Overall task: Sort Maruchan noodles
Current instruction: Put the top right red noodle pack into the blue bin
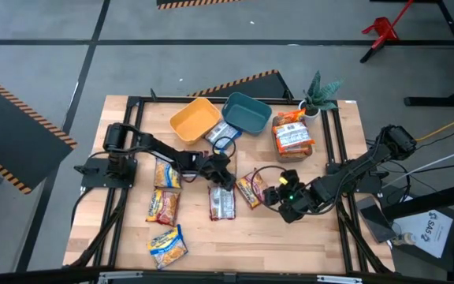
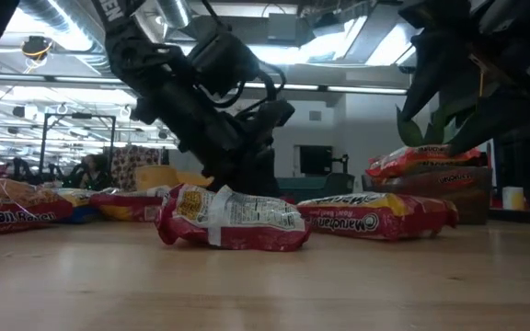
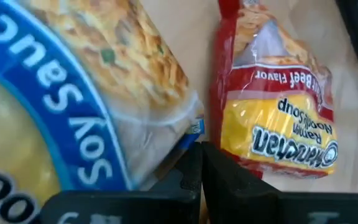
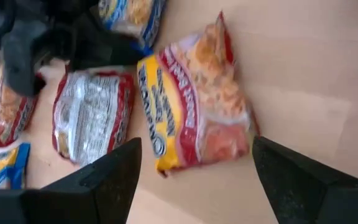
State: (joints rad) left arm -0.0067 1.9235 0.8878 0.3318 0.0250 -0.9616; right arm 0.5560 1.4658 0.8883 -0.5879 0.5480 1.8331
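Observation:
Several Maruchan noodles packets lie flat on the wooden table (image 1: 321,237). My left gripper (image 3: 201,163) is shut at mid-table (image 1: 224,173) on a blue-and-yellow soy-sauce packet (image 3: 73,99). Just beyond it lie a red beef packet (image 1: 249,189) (image 3: 272,124), face up, and a red packet (image 1: 221,203) (image 2: 233,219), back side up. My right gripper (image 4: 196,142) hovers open above the beef packet (image 4: 194,106), to its right (image 1: 278,196), touching nothing. More packets lie at the left (image 1: 162,207) and near left (image 1: 168,246). My left gripper pinches the soy-sauce packet between its two fingers, at the packet's edge beside a corner (image 3: 190,132). The fingers slant downward, coming from the table's left. The packet stands up close in front of the wrist camera. I cannot tell whether its other end rests on the table.
A yellow bin (image 1: 195,118) and a teal bin (image 1: 247,111) stand at the far middle, with a blue packet (image 1: 221,132) between them. A stack of orange packets (image 1: 294,136) and a small plant (image 1: 319,93) are at the far right. Black rails (image 1: 333,134) frame the table.

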